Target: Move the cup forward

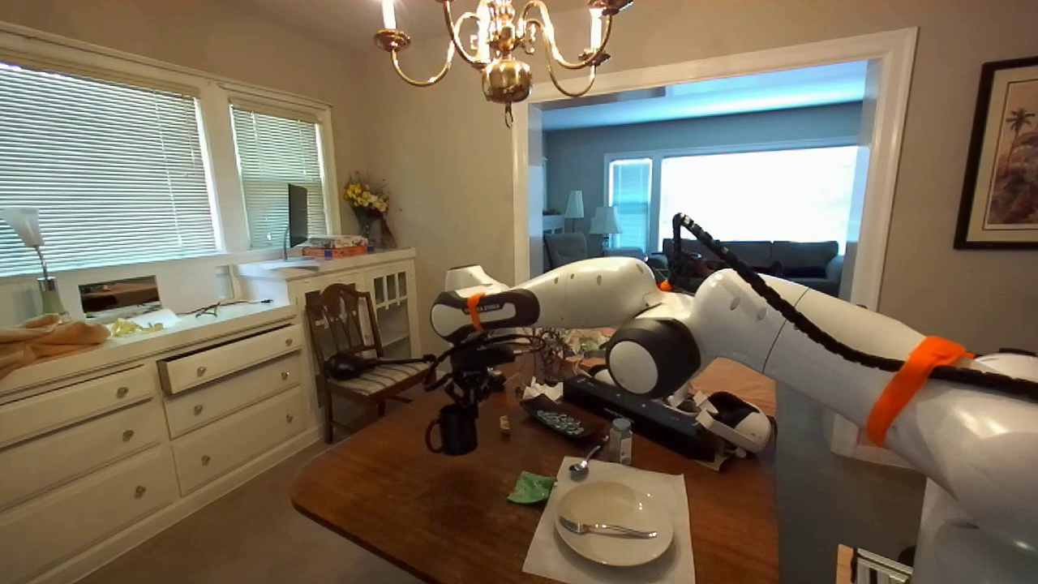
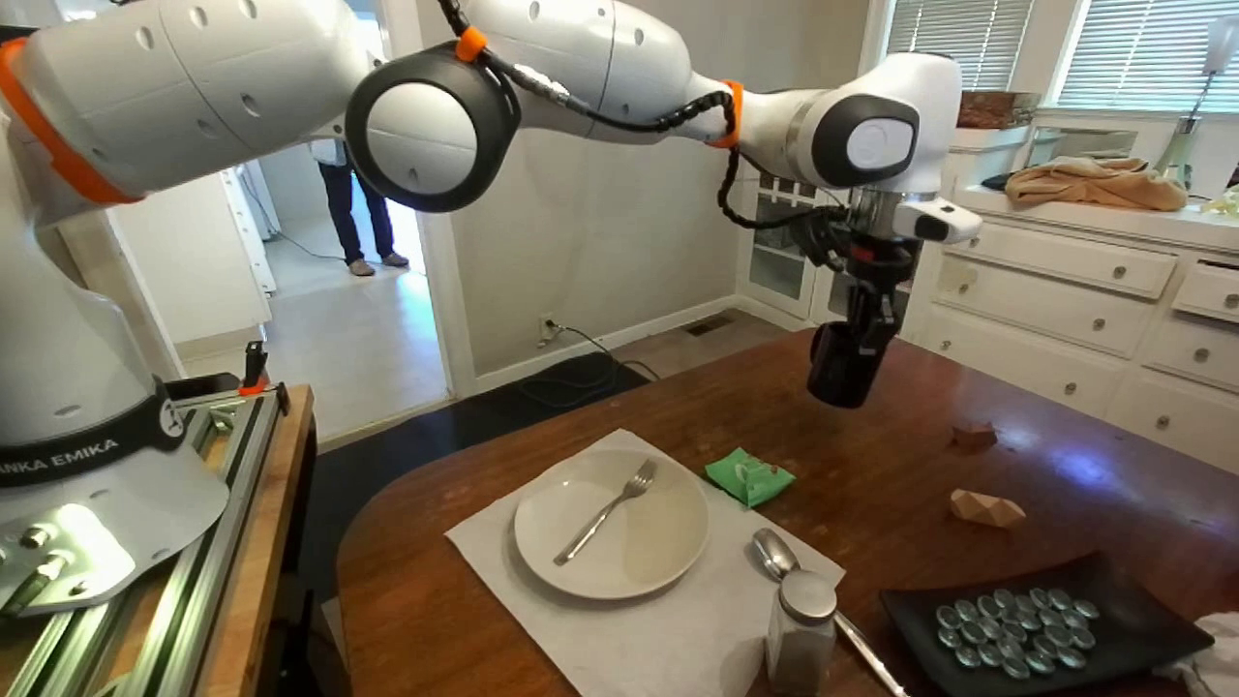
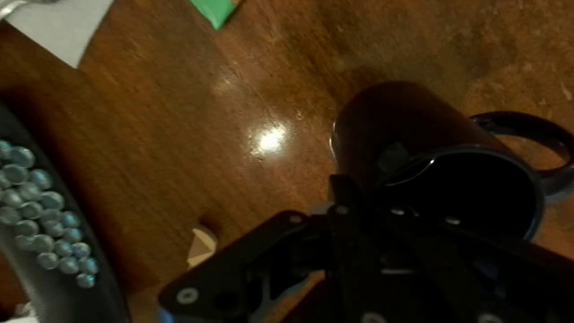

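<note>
Your tool [image 2: 872, 335] pinches the cup [image 2: 840, 373] at its rim [image 3: 473, 149], apparently above the tabletop [image 2: 891, 484], well apart from the plate [image 2: 649, 552]. Expect a stiff, fairly light, slick, breakable cup; hold that rim firmly, away from the handle [image 3: 538, 129].
</note>
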Robot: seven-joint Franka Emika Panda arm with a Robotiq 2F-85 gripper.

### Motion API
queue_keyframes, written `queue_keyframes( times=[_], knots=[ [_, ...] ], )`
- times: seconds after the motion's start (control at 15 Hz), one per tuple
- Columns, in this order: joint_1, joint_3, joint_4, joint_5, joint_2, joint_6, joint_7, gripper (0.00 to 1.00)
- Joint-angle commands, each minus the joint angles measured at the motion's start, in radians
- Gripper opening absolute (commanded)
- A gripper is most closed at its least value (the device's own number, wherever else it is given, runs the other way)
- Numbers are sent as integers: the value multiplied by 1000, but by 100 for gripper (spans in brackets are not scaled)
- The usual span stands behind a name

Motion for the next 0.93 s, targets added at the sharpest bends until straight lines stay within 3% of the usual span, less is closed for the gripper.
queue_keyframes(
  times=[0.0,0.13,0.4,0.47,0.87],
  knots=[
    [61,-84,-42,-70,-66,-104,157,2],
    [86,-114,-54,-80,-74,-133,263,2],
    [87,-94,-100,-21,-82,-34,443,2],
    [82,-80,-118,-11,-86,-5,435,2],
    [42,21,-299,7,-182,75,71,2]
  ],
)
